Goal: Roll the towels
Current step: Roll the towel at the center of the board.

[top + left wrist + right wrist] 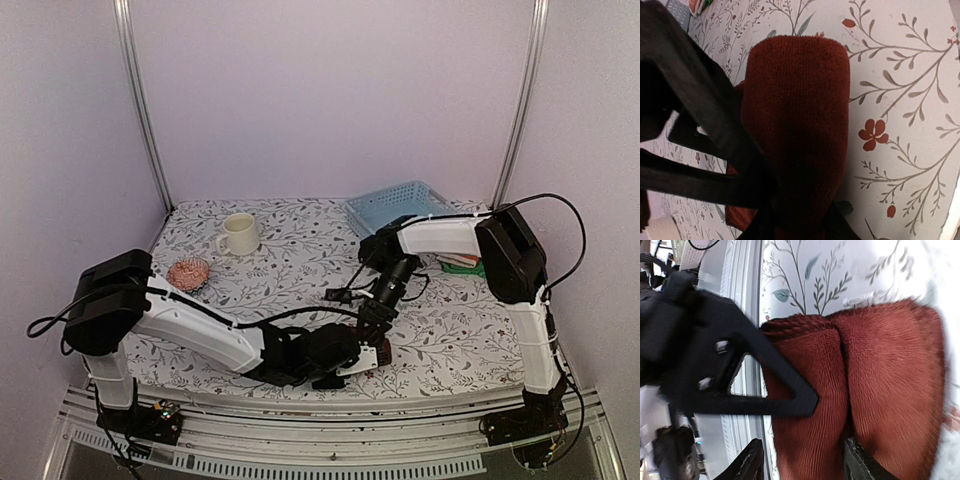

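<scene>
Top external view gives you the flower-printed table (300,250), with the left gripper (366,362) and the right gripper (372,332) meeting at one spot by its near edge. The rust-brown towel (383,353) lies there, mostly hidden beneath them. The pale blue basket (400,205) and the cream mug (240,234) stand well apart at the back and play no part here.

The step in hand looks like tightening and finishing the roll. To do it well, let one gripper pin the bundle while the other turns it. If both release or both pull, the soft cloth will likely spring open. Press evenly across the width so that neither end cones out, and mind the table's edge just beside the towel.

In the left wrist view the towel is a plump, rounded bundle running straight away from the left gripper, its near end between the two fingers (757,226). They hug both flanks, but you cannot tell whether they squeeze. In the right wrist view the right gripper stands spread, astride the lobe nearer the table's edge. A crease parts that lobe from the other, and one fingertip (752,462) sits just clear of the cloth
</scene>
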